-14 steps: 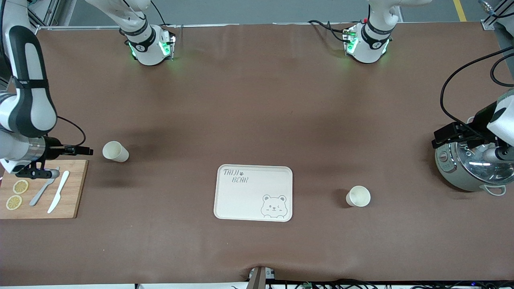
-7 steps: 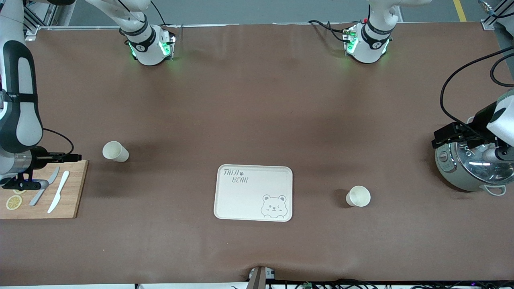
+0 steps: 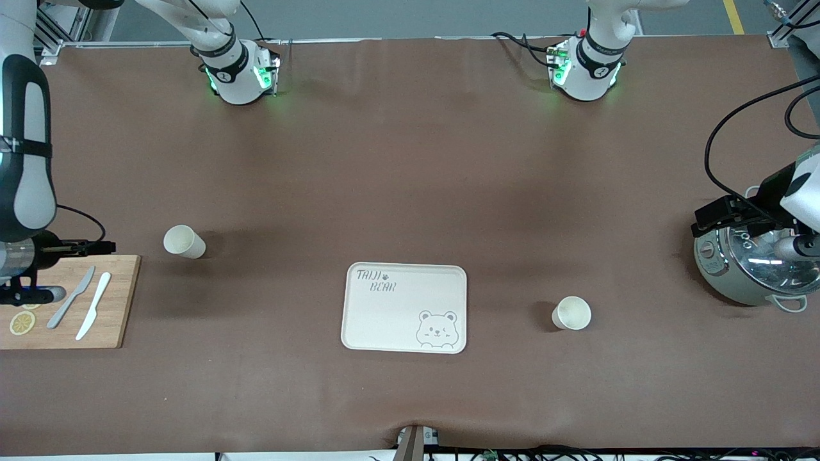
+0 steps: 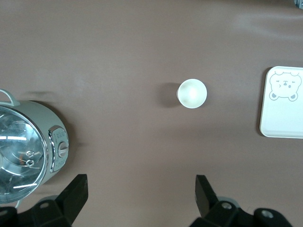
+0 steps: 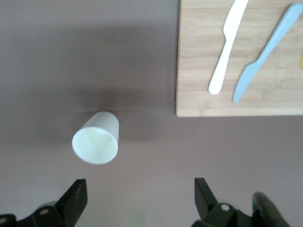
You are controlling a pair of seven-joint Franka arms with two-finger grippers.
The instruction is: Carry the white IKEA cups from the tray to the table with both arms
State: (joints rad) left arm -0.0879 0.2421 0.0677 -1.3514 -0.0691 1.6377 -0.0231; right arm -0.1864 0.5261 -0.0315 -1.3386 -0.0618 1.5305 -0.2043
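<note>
Two white IKEA cups stand upright on the brown table. One cup (image 3: 184, 242) is beside the wooden board, toward the right arm's end; it also shows in the right wrist view (image 5: 96, 139). The other cup (image 3: 571, 313) stands beside the cream bear-printed tray (image 3: 404, 307), toward the left arm's end; it also shows in the left wrist view (image 4: 191, 93). My right gripper (image 3: 96, 246) hangs open and empty over the board's edge (image 5: 140, 194). My left gripper (image 3: 717, 216) hangs open and empty over the cooker's edge (image 4: 140, 194).
A wooden cutting board (image 3: 118, 301) holds a grey knife (image 3: 70, 298), a white knife (image 3: 93, 306) and lemon slices (image 3: 22, 323). A grey-green cooker with a glass lid (image 3: 724, 282) stands at the left arm's end. The tray also shows in the left wrist view (image 4: 282, 104).
My right arm has drawn back toward the right arm's end of the table, away from the cup beside the board. The left arm has barely moved. Cups and tray are unmoved.
</note>
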